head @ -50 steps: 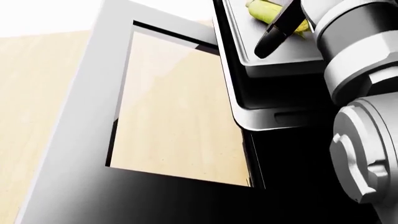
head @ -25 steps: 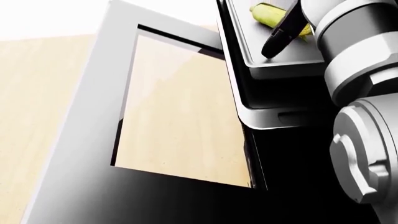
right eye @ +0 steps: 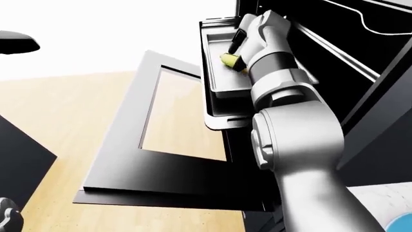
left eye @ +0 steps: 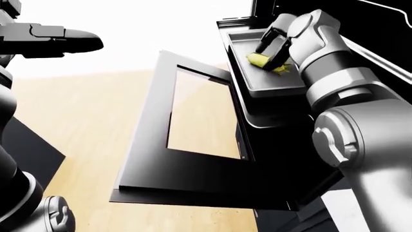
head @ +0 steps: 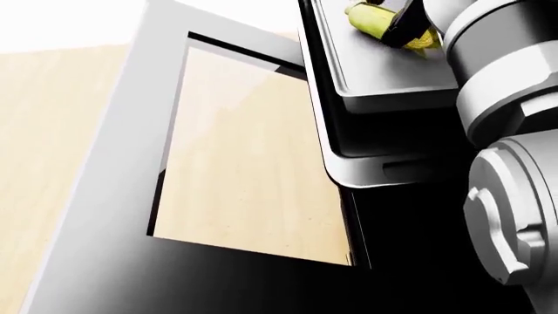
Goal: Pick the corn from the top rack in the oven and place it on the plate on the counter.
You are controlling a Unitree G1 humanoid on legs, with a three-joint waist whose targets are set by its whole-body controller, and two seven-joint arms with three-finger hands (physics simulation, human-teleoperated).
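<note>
The yellow-green corn lies on a grey tray pulled out of the open oven, at the top of the eye views. My right hand reaches over the tray and its black fingers curl down over the middle of the corn, hiding part of it. The corn also shows at the top of the head view. My left hand hovers at the top left of the left-eye view, fingers stretched out and empty, far from the oven. A light blue round edge shows at the bottom right of the right-eye view.
The oven door hangs open and flat below the tray, wooden floor showing through its glass window. A second rack sits below the tray in the dark oven. A white counter surface shows at the bottom right.
My right hand's black finger has drawn up from the tray floor and curled onto the corn. The head view has shifted slightly; the corn has hardly moved.
</note>
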